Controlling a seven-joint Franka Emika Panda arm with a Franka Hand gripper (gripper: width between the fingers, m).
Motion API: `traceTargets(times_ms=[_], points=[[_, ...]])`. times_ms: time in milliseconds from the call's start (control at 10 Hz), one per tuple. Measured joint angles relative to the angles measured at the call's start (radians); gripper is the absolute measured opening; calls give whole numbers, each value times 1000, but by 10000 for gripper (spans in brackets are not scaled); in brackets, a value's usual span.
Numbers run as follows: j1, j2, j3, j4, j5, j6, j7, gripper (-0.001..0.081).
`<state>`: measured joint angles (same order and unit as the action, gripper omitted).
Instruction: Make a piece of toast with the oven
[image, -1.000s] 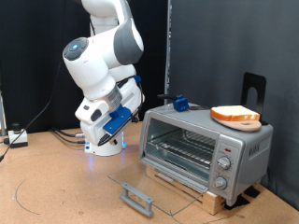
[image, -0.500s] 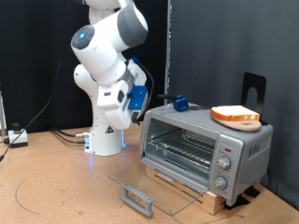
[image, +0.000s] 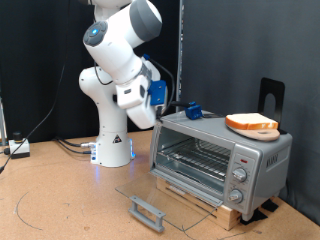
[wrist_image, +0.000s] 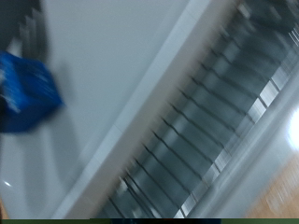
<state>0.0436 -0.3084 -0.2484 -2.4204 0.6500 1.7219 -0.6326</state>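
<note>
The piece of toast lies on a round wooden plate on the roof of the oven, towards the exterior view's right, and the oven's glass door is folded down flat in front, leaving the wire rack in plain sight. A small blue object sits on the roof near the far left corner. The gripper hangs just left of that corner, well apart from the bread; whether its fingers are open or closed cannot be told.
</note>
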Motion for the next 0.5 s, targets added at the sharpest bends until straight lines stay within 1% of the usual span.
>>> traceTargets(times_ms=[200,400,500], points=[[18,-54,0,-15,50,-80,-99,808],[32,-124,13,-37,56,-94,-160,808],[36,-163,26,-51,56,-94,-169,808]])
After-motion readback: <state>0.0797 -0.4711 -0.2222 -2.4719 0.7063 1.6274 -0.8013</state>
